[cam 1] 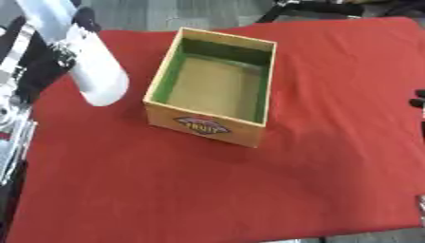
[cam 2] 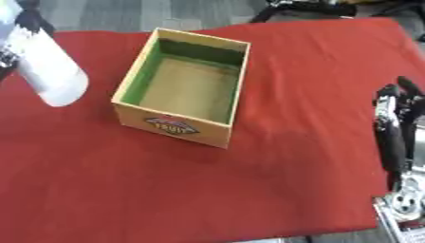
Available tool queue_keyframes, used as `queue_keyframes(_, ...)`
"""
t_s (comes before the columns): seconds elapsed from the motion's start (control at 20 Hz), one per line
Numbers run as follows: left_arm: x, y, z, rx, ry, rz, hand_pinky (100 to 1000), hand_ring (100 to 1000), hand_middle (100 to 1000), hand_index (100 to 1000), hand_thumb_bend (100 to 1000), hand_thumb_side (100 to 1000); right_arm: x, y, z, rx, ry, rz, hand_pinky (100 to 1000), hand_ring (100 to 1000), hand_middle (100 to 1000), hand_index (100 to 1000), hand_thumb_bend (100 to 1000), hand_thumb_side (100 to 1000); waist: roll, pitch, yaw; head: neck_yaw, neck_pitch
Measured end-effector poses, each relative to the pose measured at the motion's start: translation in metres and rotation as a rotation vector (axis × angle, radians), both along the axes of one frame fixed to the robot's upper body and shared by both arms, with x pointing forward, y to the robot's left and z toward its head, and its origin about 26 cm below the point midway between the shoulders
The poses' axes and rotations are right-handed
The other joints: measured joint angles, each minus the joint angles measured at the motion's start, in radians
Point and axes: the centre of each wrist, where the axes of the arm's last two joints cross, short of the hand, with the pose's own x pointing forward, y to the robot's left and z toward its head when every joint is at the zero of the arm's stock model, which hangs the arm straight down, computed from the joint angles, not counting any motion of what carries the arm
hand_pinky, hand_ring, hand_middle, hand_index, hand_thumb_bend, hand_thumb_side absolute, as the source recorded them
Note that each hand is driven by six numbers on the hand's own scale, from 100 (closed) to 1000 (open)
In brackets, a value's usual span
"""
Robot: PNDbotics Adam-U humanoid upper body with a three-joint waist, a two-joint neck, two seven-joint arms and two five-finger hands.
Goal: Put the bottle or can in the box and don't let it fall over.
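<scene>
In the left eye view the white bottle hangs tilted in the air at the upper left, its rounded end low and just beside the box's left wall, its upper part taken by the left hand, whose dark fingers curl round it — a grasp, not a push. The wooden box stands open on the red cloth, empty inside, green along its inner walls. The bottle looks smooth, stiff and probably light, so likely slippery; holding it round the middle of the body, as now, seems the sensible place, and it would need righting before going down so it does not topple. The right eye view adds what the first nearly cuts off — the right hand idle at the right edge, fingers straight and raised, holding nothing — while showing less of the left hand's hold.
</scene>
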Motion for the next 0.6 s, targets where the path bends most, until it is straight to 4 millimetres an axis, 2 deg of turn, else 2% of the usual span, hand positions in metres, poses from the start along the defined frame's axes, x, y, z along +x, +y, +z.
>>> queue_keyframes(0.2,0.007,-0.014,0.006,-0.003,-0.004,-0.025,736,1000,455,114,100,662,-0.001,-0.001,-0.001,0.001,0.000,-0.004,907,713,671,887,100,792,0.000,-0.001,-0.011,-0.005,0.011)
queue_keyframes(0.6,0.016,-0.041,0.005,-0.022,-0.012,-0.025,732,1000,453,114,100,641,0.000,-0.002,0.001,0.004,-0.016,-0.013,906,712,669,886,100,793,0.005,0.008,-0.039,0.006,0.010)
